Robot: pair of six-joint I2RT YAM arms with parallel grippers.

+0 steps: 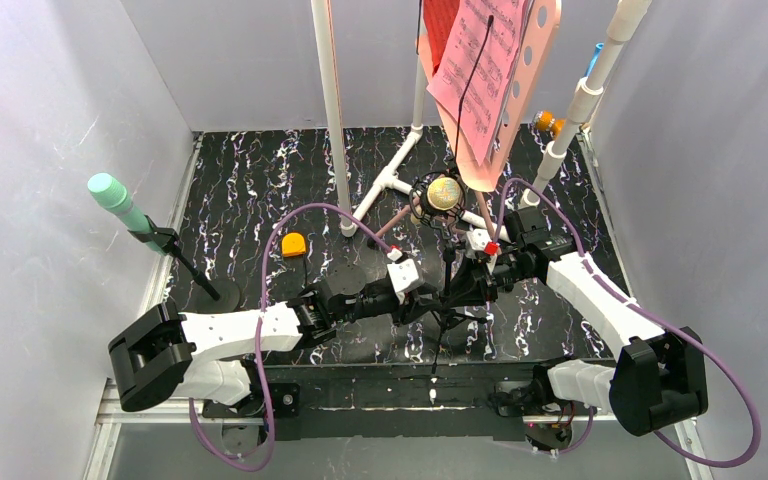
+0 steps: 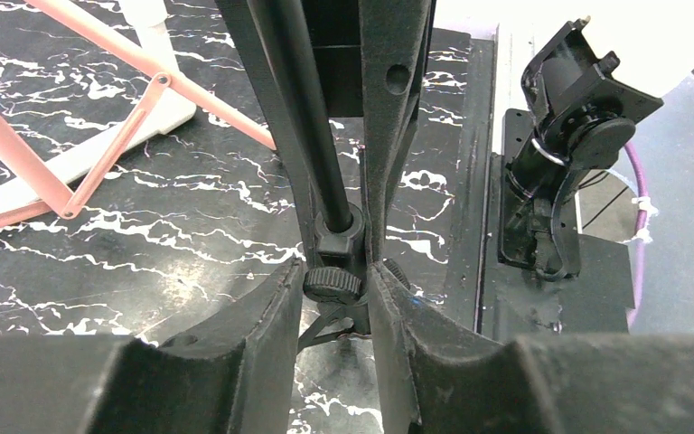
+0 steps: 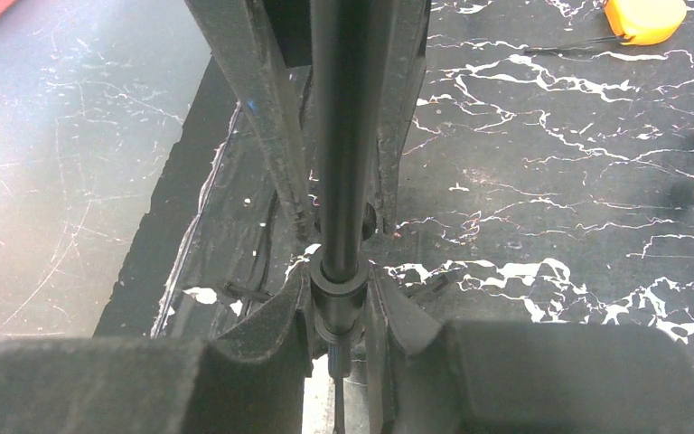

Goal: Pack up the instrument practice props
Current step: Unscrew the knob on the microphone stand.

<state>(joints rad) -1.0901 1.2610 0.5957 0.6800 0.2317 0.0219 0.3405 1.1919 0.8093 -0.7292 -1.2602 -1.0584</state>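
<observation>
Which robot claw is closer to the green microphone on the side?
Left. The left gripper holds the black stand on the side facing the green microphone; the right gripper grips its far side.

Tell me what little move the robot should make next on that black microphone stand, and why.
Probably twist the knurled knob with the left gripper. Its fingers sit on both sides of that knob at the pole's collar, while the right gripper is clamped on the pole, steadying it. Loosening it would likely let the pole under the yellow microphone slide down for packing.
</observation>
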